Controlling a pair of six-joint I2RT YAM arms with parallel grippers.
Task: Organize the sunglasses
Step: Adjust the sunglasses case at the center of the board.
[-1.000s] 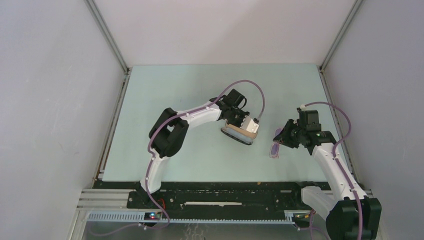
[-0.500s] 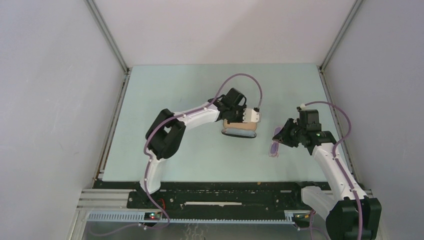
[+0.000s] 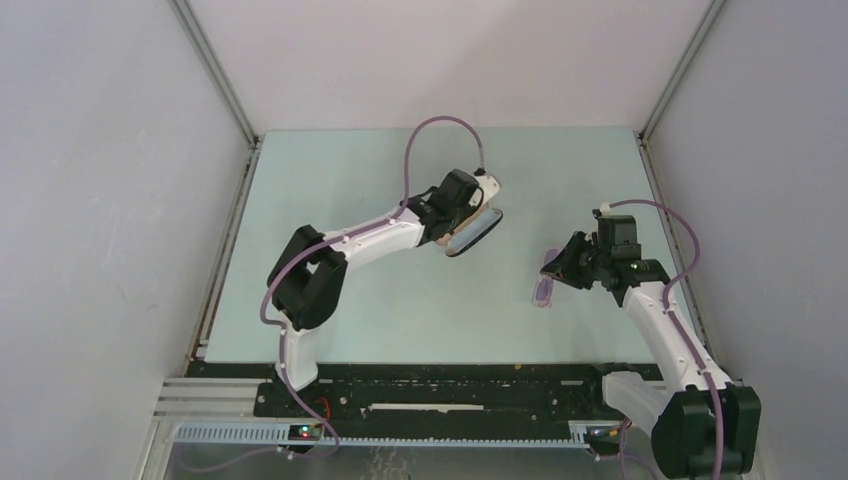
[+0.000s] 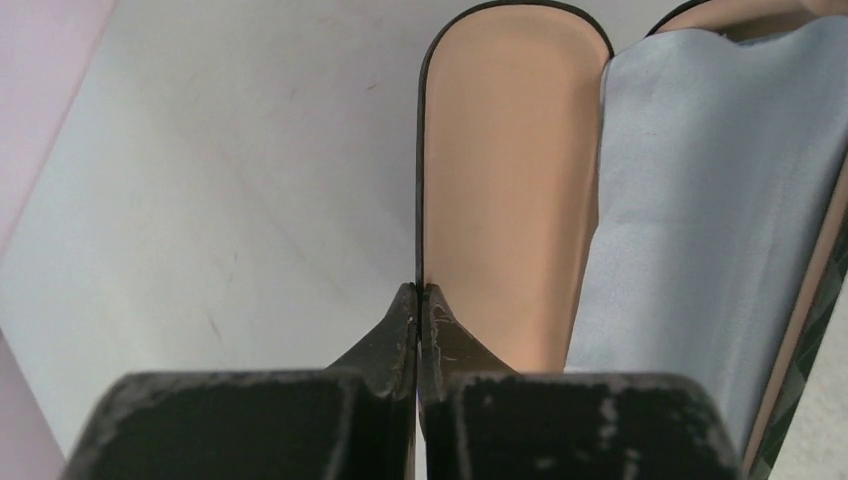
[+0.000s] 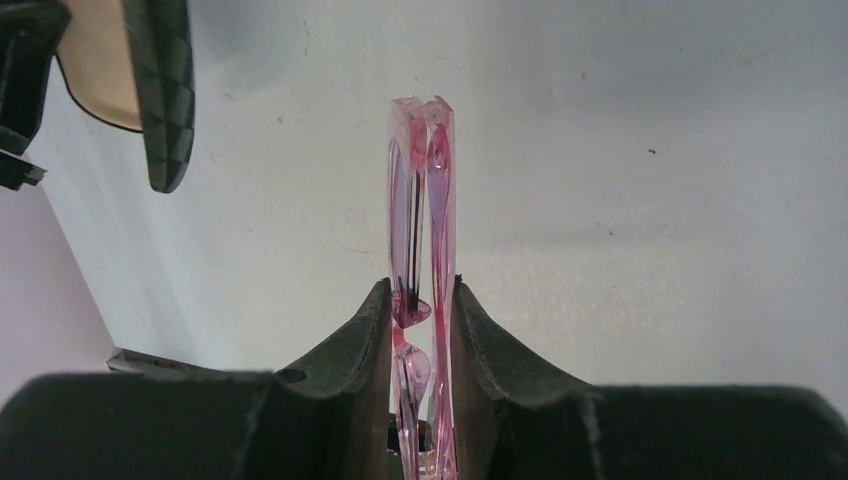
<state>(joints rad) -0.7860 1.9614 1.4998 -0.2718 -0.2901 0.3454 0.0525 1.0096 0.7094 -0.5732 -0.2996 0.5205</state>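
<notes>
It is bright in here, with soft, even light falling from overhead and bouncing off the pale walls (image 3: 450, 60). From above, the table (image 3: 330, 310) shows only faint, blurry shadows under the arms, and small things look soft. In the left wrist view the left gripper (image 4: 419, 295) sits near-black and grainy close to the lens, while the case (image 4: 510, 180) lining and cloth (image 4: 700, 220) are evenly lit. In the right wrist view the sunglasses (image 5: 420, 190) are crisp, with tiny glints in the frame. The table beyond them is dimmer in its far strip, and the right gripper (image 5: 420, 290) is dark.
</notes>
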